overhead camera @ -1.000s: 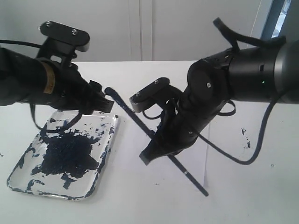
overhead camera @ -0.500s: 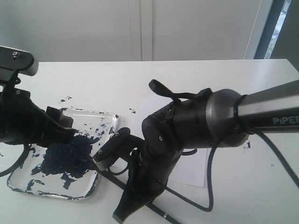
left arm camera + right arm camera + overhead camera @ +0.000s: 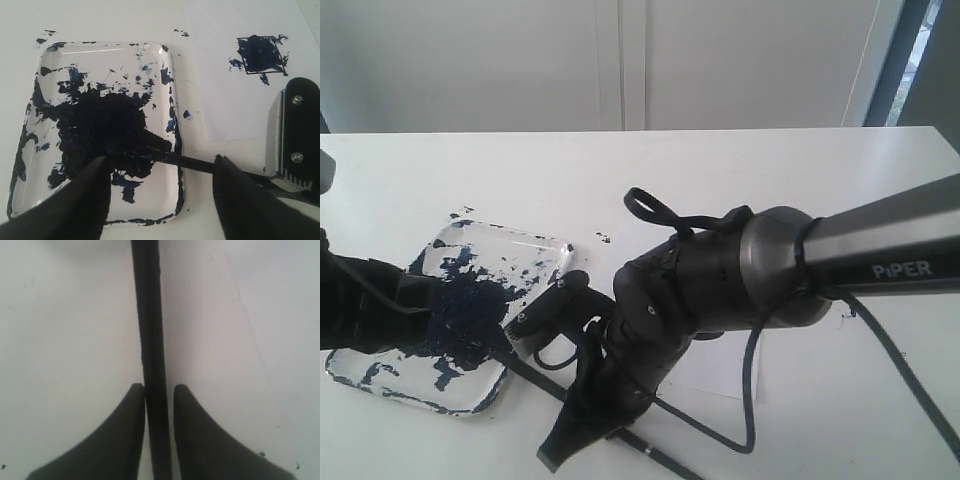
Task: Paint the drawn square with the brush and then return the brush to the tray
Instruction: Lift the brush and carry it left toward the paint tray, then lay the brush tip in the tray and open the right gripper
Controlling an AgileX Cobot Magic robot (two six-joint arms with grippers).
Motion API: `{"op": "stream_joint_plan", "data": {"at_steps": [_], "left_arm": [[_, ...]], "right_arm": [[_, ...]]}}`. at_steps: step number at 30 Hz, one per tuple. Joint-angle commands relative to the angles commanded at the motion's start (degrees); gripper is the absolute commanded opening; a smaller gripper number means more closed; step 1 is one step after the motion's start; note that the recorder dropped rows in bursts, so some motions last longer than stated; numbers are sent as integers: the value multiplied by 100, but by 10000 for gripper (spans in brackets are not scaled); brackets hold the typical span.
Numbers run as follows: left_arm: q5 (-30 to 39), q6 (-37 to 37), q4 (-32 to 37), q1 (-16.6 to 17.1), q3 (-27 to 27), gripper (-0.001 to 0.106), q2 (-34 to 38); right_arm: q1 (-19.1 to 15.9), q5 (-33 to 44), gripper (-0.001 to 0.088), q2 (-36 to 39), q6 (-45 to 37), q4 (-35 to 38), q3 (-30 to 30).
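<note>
**Exterior view.**
- Tray (image 3: 535,255): on the white table (image 3: 770,180), carrying a blue-black paint blotch.
- Brush (image 3: 535,380): tip end in the tray's blotch. The handle slants out across the tray's rim onto the table.
- Right gripper (image 3: 560,455): down on the handle, just off the tray.

**Left wrist view.**
- Left gripper (image 3: 160,165): above the tray, jaws spread wide, holding nothing. The brush (image 3: 185,161) passes beneath.
- Drawn square (image 3: 261,54): daubed blue-black, on paper (image 3: 225,100) lying beside the tray.

**Right wrist view.**
- Right gripper (image 3: 159,390): jaws flank the brush (image 3: 150,340) loosely. One touches it, and a sliver of table shows at the other.
</note>
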Motion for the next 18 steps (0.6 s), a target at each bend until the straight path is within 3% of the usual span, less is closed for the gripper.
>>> {"op": "stream_joint_plan", "data": {"at_steps": [3,8,10,12,13,15,16,18], "left_arm": [[-105,0,162,0,0,524,0],[20,-30,189,0,0,451,0],[20,-83,189,0,0,451,0],[31,-107,189,0,14,391,-76],[31,-107,189,0,67,285,-179],[135,-107,189,0,178,87,-420],[302,-107,189,0,251,0,-600],[584,-107,148,0,331,0,-851]], "right_arm": [[0,0,443,-284,0,0,0],[0,51,449,-1114,0,78,0],[0,172,394,-1598,0,125,0],[0,343,238,-2110,0,248,0],[0,469,122,-2393,0,272,0],[0,666,0,-2789,-36,259,0],[0,800,0,-3056,-36,258,0],[0,1031,0,-3434,-36,244,0]]}}
